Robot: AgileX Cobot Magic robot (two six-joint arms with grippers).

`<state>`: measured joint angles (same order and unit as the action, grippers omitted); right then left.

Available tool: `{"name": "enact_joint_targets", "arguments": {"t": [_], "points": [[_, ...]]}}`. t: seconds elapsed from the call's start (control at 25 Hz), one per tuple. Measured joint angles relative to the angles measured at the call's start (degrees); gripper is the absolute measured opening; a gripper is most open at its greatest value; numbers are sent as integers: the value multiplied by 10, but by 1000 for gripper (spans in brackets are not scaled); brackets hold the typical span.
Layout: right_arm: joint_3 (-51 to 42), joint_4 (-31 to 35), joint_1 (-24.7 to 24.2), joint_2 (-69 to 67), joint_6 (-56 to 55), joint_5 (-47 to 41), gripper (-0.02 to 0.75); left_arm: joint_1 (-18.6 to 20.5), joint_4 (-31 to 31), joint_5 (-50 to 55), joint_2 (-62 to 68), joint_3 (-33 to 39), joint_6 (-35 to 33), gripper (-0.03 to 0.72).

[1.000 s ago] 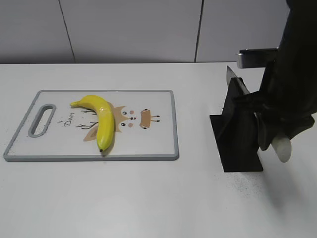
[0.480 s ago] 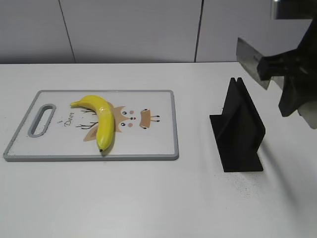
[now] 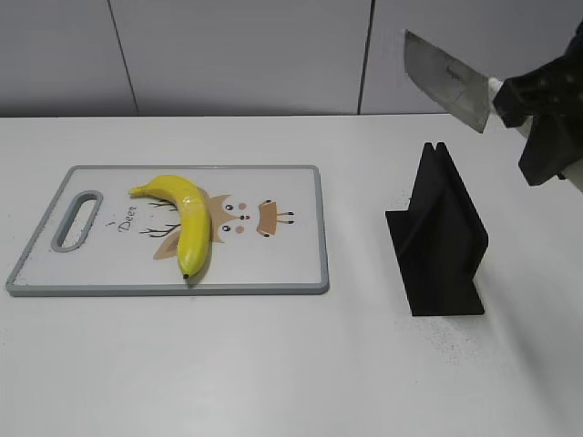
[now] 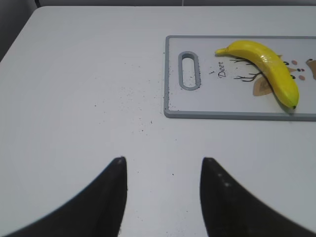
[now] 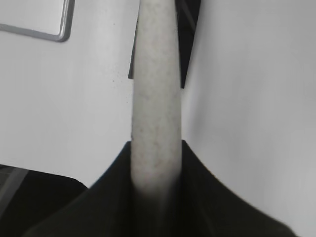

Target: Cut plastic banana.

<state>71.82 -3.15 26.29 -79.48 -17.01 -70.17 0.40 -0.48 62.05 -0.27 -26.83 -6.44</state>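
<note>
The glossy yellow plastic banana (image 3: 185,221) lies on a white cutting board (image 3: 291,264) with a grey rim at the left; it also shows in the left wrist view (image 4: 269,70). My right gripper (image 3: 533,114) is shut on the white handle (image 5: 154,103) of a knife, whose steel blade (image 3: 446,80) is raised high above the black knife stand (image 3: 440,238). My left gripper (image 4: 163,165) is open and empty, over bare table to the left of the board, and is out of the exterior view.
The black knife stand sits on the white table right of the board. The board's handle slot (image 4: 189,70) faces my left gripper. A grey wall runs behind the table.
My right gripper has drawn the knife up out of the black stand and lifted it, the blade now pointing up and to the left. The banana has not moved.
</note>
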Motion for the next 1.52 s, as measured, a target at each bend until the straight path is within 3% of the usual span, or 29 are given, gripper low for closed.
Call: {"name": "enact_joint_targets", "arguments": {"t": [0.12, 0.4, 0.68, 0.92, 1.12, 1.52], "points": [[1, 0, 0, 0, 58, 0, 162, 0, -6, 0, 0, 0, -15, 480], [5, 0, 0, 0, 181, -1, 162, 0, -61, -20, 21, -20, -67, 633], [54, 0, 0, -5, 250, -2, 162, 0, -79, -107, 141, -76, -125, 645], [111, 1, 0, -57, 278, -2, 162, 0, -84, -122, 299, -163, -177, 645], [165, 9, 0, -110, 325, -2, 162, 0, -118, -131, 412, -236, -263, 643], [282, 37, 0, -241, 472, -2, 162, 0, -235, -80, 618, -380, -518, 631]]}}
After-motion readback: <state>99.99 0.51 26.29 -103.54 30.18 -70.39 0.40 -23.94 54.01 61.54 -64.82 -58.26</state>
